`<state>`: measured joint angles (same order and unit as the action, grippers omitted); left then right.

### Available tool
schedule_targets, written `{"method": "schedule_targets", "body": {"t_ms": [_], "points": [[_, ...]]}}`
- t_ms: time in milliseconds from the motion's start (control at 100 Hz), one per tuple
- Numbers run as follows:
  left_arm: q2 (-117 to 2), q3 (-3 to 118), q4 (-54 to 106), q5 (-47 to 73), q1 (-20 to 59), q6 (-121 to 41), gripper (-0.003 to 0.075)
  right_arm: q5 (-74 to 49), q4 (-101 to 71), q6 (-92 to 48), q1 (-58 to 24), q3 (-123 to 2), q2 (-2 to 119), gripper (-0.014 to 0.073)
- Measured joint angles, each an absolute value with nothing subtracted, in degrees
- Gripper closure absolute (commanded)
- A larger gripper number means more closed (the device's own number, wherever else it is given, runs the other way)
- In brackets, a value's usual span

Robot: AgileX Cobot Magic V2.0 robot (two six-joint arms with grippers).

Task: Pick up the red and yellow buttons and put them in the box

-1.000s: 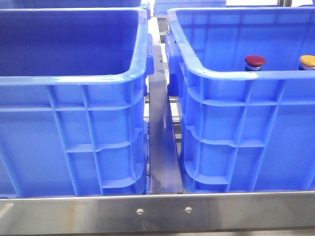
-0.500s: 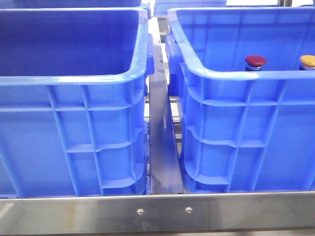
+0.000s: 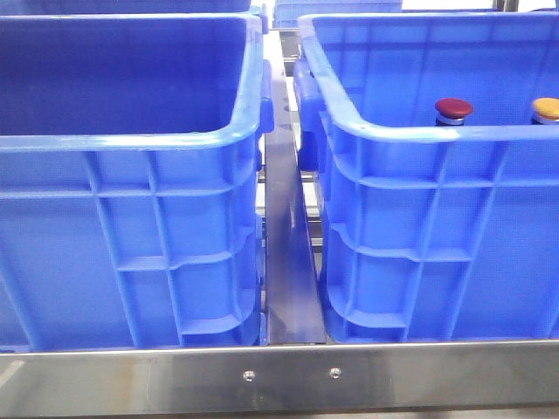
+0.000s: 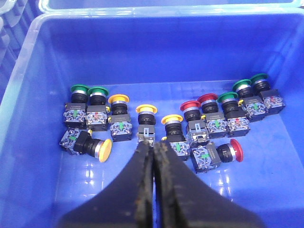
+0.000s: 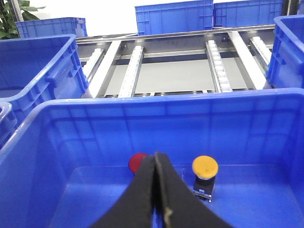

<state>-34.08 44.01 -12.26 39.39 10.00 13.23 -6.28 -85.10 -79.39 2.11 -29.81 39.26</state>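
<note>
The box (image 3: 419, 131) is the right-hand blue crate in the front view. A red button (image 3: 453, 109) and a yellow button (image 3: 546, 108) stand upright inside it, just above its near rim. In the right wrist view my right gripper (image 5: 156, 156) is shut and empty over the box (image 5: 142, 102), its tip covering part of the red button (image 5: 137, 162), with the yellow button (image 5: 205, 167) beside it. In the left wrist view my left gripper (image 4: 153, 145) is shut and empty above another blue crate (image 4: 142, 47) that holds several red, yellow and green buttons, including a yellow one (image 4: 105, 149) and a red one (image 4: 236, 148) on their sides.
The left crate (image 3: 131, 144) fills the left half of the front view, with a metal strip (image 3: 284, 244) between the two crates and a steel rail (image 3: 279, 375) along the front. Beyond the box run conveyor rollers (image 5: 175, 76) and more blue crates (image 5: 173, 16).
</note>
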Motion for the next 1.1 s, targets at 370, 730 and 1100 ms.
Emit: {"method": "schedule_targets", "body": {"t_ms": [370, 730, 1100], "points": [[-34.1, 44.0, -12.3, 39.4, 10.0, 13.2, 0.0739, -6.3, -85.1, -79.4, 2.1, -29.8, 39.3, 0.0662], [-33.5, 43.5, -12.3, 39.0, 10.0, 13.2, 0.0739, -6.3, -85.1, -79.4, 2.1, -29.8, 39.3, 0.0662], [-21.5, 27.5, -13.0, 21.5, 8.7, 13.2, 0.0739, -6.3, -85.1, -79.4, 2.1, -29.8, 39.3, 0.0662]]}}
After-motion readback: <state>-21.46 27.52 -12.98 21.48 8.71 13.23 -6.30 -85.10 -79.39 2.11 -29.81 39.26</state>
